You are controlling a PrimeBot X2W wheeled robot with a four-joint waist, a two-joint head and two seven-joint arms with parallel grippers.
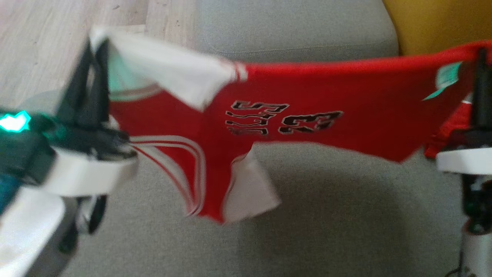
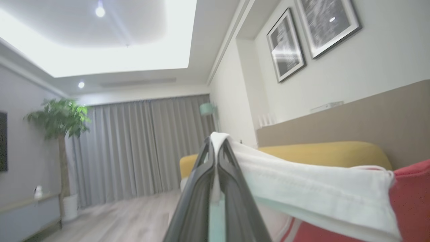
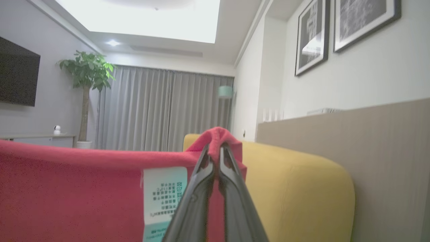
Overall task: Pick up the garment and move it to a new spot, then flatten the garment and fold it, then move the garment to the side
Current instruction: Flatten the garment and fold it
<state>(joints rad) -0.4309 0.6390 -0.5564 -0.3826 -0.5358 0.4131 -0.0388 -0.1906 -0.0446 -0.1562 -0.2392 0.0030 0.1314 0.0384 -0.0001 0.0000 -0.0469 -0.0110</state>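
The garment [image 1: 307, 96] is a red jersey with white sleeves, white stripes and black lettering, stretched in the air above a grey sofa seat [image 1: 326, 215]. My left gripper [image 1: 97, 54] is shut on its white edge at the upper left. At the far right my right gripper [image 1: 480, 57] is shut on its red edge, beside a pale teal label [image 1: 446, 79]. In the left wrist view the fingers [image 2: 201, 188] pinch white cloth [image 2: 319, 191]. The right wrist view has its fingers [image 3: 231, 188] clamped on a red fold [image 3: 218, 136], with the label [image 3: 163, 195] hanging just left.
A yellow cushion [image 1: 434, 23] sits at the back right of the sofa, also in the right wrist view [image 3: 302, 188]. Pale wooden floor [image 1: 57, 34] lies to the left. A potted plant [image 3: 85, 87], grey curtains [image 3: 161, 111] and framed pictures [image 3: 312, 33] stand far off.
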